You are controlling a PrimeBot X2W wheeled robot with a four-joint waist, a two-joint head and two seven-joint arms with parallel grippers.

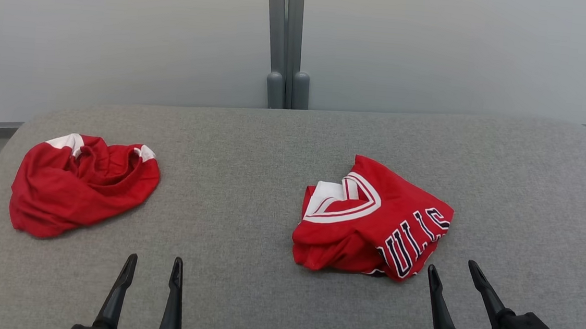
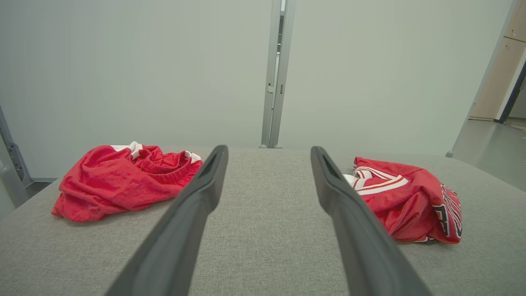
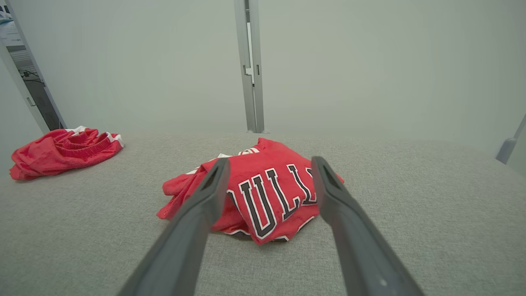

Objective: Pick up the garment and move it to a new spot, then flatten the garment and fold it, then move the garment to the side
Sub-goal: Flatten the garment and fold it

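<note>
- Crumpled red lettered jersey [image 1: 372, 218] is laid on grey woven table [image 1: 252, 145].
- Bunched red shorts [image 1: 82, 184] are seen well apart.
- Fingers of left gripper [image 1: 155, 259] and right gripper [image 1: 452, 266] are held spread, empty.

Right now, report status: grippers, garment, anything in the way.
Left gripper open, empty, over grey fabric-topped table. Right gripper open, just short of crumpled red lettered jersey. Bunched red white-trimmed garment far left, well apart.
</note>
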